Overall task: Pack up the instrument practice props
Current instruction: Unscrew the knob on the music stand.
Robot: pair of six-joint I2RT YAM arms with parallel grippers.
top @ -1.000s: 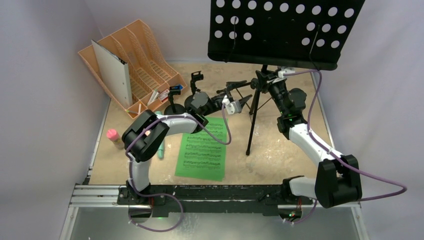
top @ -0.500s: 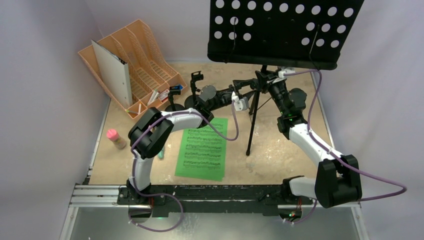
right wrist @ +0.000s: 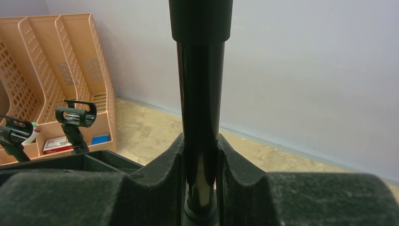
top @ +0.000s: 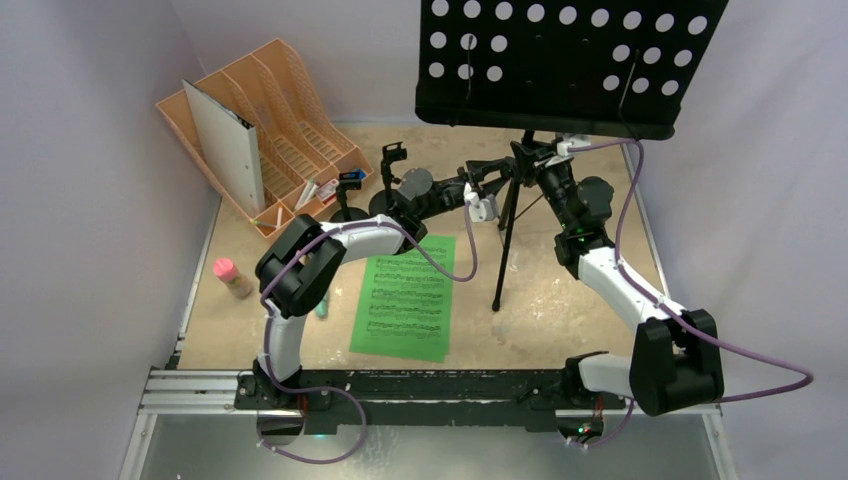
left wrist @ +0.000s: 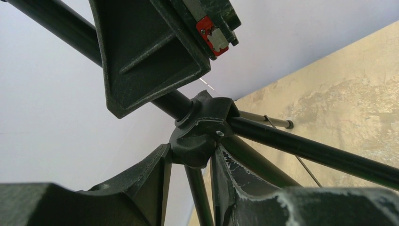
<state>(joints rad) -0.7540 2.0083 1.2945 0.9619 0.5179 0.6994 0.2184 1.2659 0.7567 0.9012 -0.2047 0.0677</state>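
Plainly, right jaws pinch the tripod pole (right wrist: 201,94); left jaws flank its hub (left wrist: 200,136), grip unclear.

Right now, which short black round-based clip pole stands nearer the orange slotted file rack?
The left clip pole, beside the rack; the other clip pole stands further right.

Soft, even light, faint shadows; wrist views blur the near foreground, the tripod (left wrist: 200,134) sharp.

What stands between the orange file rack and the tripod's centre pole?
The top view shows two short black clip poles on round bases standing between the orange file rack and the tripod, with the left gripper nearer the tripod's hub.
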